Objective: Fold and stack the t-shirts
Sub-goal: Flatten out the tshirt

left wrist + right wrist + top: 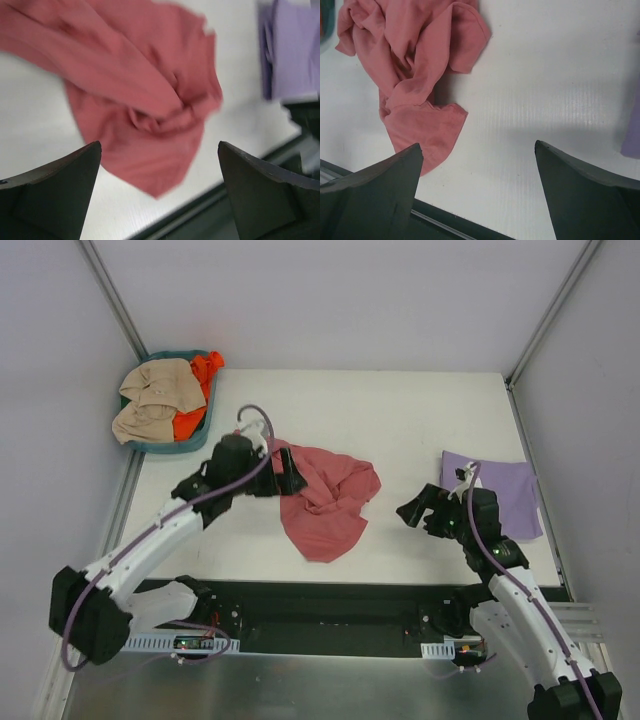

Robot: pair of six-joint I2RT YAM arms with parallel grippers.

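The brick-red t-shirt (325, 500) lies crumpled in the middle of the white table. It also shows in the left wrist view (140, 90) and the right wrist view (415, 65). The lavender t-shirt (497, 495) lies folded flat at the right and shows in the left wrist view (295, 50); only a sliver of it shows in the right wrist view (634, 135). My left gripper (290, 478) is open and empty at the red shirt's upper left edge, its jaws (159, 146) wide apart. My right gripper (412, 508) is open and empty (477, 146) over bare table between the two shirts.
A teal basket (205, 412) with beige and orange cloth stands at the back left corner. A black strip (330, 605) runs along the table's near edge. Grey walls and metal rails close in the left, right and back sides.
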